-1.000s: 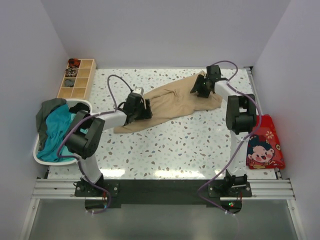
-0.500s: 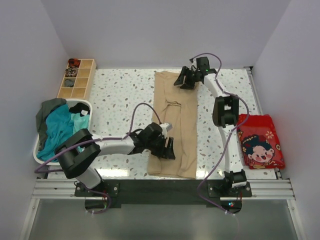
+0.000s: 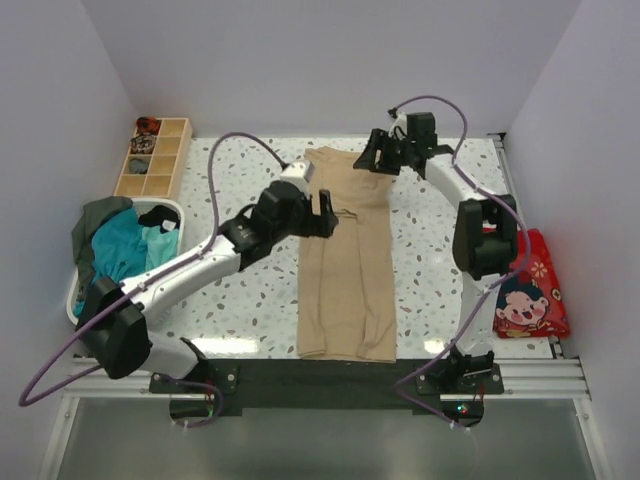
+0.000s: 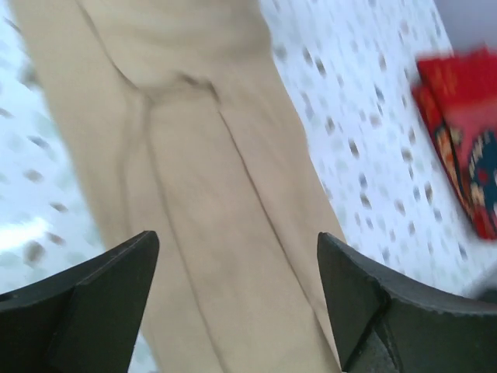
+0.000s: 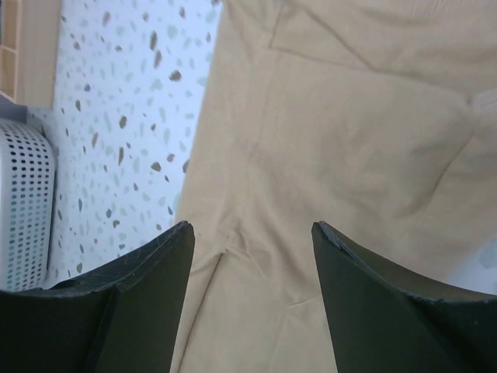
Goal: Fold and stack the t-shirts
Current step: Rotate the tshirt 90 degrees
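Left fingers (image 4: 93, 303): spread wide, empty, poised above the beige t-shirt (image 3: 345, 270). Right fingers (image 5: 132, 295): likewise apart and empty, over the shirt's 12 o'clock end. The shirt lies as a long narrow strip from 12 to 6 o'clock, mid-bench (image 3: 420, 290). Judged: lengthwise fold complete; next, grip one end and fold it crosswise. Teal and grey-green t-shirts (image 3: 115, 255) wait in the basket (image 3: 168, 209) at 9 o'clock.

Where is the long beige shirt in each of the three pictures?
Top external: the beige shirt lies as a long strip down the middle of the speckled table.
Left wrist: the shirt runs from top left to bottom middle.
Right wrist: the shirt fills the middle and right.
Shared landmark: the speckled table, showing beside the shirt in every view.
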You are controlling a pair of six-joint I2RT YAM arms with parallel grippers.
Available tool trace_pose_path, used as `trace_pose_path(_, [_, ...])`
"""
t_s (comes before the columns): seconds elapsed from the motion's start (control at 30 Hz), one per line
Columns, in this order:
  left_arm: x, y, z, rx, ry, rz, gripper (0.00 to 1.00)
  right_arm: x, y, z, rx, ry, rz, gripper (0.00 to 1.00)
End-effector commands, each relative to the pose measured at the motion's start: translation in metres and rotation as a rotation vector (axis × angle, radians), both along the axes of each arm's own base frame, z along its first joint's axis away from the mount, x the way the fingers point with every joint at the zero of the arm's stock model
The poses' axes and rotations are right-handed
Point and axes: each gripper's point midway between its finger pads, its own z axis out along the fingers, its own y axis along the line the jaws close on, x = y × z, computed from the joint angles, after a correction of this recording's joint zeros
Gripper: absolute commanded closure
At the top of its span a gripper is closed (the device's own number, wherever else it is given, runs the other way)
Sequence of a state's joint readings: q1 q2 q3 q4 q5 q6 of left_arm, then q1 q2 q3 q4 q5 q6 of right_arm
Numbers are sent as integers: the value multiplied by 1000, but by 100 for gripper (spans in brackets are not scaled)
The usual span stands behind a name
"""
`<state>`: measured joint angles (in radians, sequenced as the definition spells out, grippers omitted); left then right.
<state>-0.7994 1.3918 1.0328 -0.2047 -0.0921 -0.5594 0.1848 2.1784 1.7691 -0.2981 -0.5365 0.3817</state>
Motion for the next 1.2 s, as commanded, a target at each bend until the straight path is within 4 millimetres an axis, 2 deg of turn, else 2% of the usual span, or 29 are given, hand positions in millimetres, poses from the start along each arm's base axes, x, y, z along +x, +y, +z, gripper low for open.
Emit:
trace_pose_path(0.0, [105, 39, 36, 58, -244, 202, 8, 17, -37, 69, -130, -243, -148, 34])
trace_pose_path(0.03, [123, 33, 44, 36, -283, 193, 7, 11, -45, 63, -163, -210, -179, 33])
trace_pose_path(0.07, [154, 32, 40, 49, -282, 203, 7, 2, -52, 63, -187, -197, -201, 33])
trace_pose_path(0.1, [169, 27, 36, 53, -281, 181, 7, -4, -56, 59, -200, -184, -214, 34])
trace_pose_path(0.13, [178, 13, 31, 35, -267, 109, 8, -8, -62, 59, -215, -182, -241, 34])
trace_pose_path(0.17, [205, 3, 20, 37, -259, 90, 9, -22, -66, 52, -217, -151, -259, 34])
trace_pose_path(0.23, [221, -20, 8, 18, -243, -2, 12, -32, -69, 49, -218, -156, -272, 34])
trace_pose_path(0.27, [235, -29, -7, 32, -223, -17, 13, -44, -71, 44, -217, -141, -270, 34])
trace_pose_path(0.33, [248, -41, -10, 6, -256, -49, 13, -57, -71, 33, -220, -116, -262, 34])
trace_pose_path(0.4, [267, -47, -25, 17, -255, -42, 13, -63, -71, 37, -209, -126, -257, 34])
trace_pose_path(0.47, [278, -44, -46, 47, -225, -22, 14, -72, -71, 30, -211, -106, -252, 35])
trace_pose_path(0.57, [293, -38, -63, 58, -220, 9, 13, -78, -70, 27, -201, -98, -239, 35])
trace_pose_path(0.77, [314, -29, -85, 89, -219, 62, 12, -87, -64, 3, -166, -33, -237, 35])
trace_pose_path(1.0, [328, -21, -108, 116, -196, 102, 11, -104, -23, -18, -67, 42, -109, 38])
trace_pose_path(1.13, [327, -19, -119, 127, -183, 102, 11, -117, -10, -28, -61, 73, -71, 38])
trace_pose_path(1.17, [329, -14, -124, 144, -181, 128, 11, -119, -8, -29, -56, 75, -65, 38])
